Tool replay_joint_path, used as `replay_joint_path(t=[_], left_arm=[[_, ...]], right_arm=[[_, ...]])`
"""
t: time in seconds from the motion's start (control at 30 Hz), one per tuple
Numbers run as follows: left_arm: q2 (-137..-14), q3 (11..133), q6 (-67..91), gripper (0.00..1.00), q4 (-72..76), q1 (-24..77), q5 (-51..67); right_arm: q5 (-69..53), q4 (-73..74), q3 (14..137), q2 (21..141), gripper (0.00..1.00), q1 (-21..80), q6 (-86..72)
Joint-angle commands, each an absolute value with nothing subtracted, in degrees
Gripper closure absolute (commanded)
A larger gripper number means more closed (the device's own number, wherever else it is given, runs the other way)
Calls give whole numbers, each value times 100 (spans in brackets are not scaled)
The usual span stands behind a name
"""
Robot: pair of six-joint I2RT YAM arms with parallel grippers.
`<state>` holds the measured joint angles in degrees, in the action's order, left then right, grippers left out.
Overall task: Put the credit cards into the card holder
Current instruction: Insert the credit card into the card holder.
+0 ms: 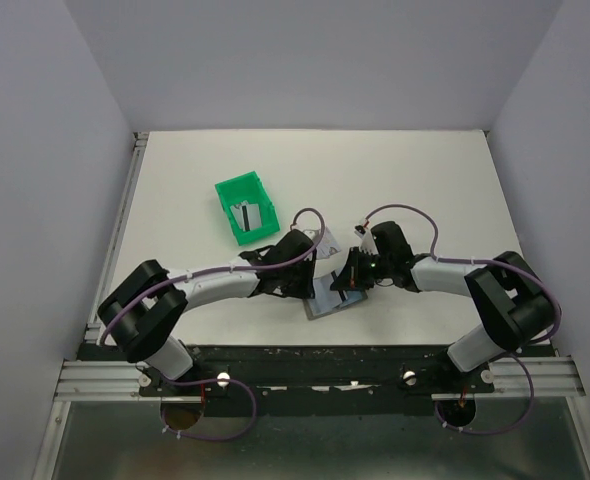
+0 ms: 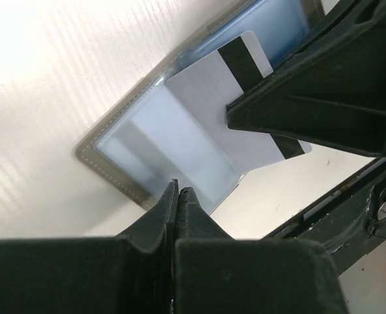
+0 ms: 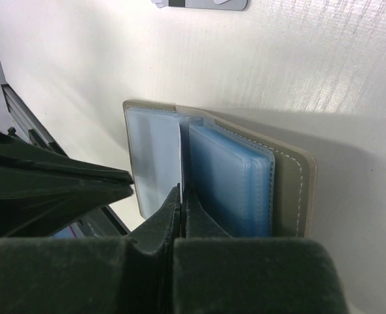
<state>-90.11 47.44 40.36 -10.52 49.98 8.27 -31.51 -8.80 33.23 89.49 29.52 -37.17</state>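
Left pincer (image 2: 178, 190), closed, touches the card holder (image 2: 134, 140) at its edge; right pincer (image 3: 181, 193) clamps a credit card (image 2: 206, 98) above it.

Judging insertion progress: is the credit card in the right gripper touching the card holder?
Touching. The right wrist view shows the credit card, held by the right gripper, standing edge-on between blue sleeves of the card holder.

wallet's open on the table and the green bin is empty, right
Not quite. The bin isn't empty: a card with a dark stripe lies in it, as the top view shows. The wallet is open on the table, yes.
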Motion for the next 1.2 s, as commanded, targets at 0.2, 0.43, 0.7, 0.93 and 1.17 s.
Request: replay_joint_path(t=[0.2, 0.43, 0.7, 0.93, 1.17], left_arm=[[-8437, 4465, 4017, 100, -1521, 4983, 228], [-8657, 4096, 4104, 100, -1301, 4983, 325], [-8824, 3981, 4140, 100, -1169, 4983, 395], [-8947, 4008, 4148, 100, -1063, 4983, 448], [-9026, 4078, 4131, 100, -1046, 4983, 448]], right_arm=[[-3269, -1037, 3164, 9158, 99, 2944, -3779], [-3445, -1143, 3164, 9220, 99, 2953, -3797], [-3480, -1125, 3164, 9220, 99, 2953, -3788], [-3910, -1388, 3155, 9369, 99, 2953, -3849], [-4289, -1898, 2997, 9624, 99, 2953, -4017]])
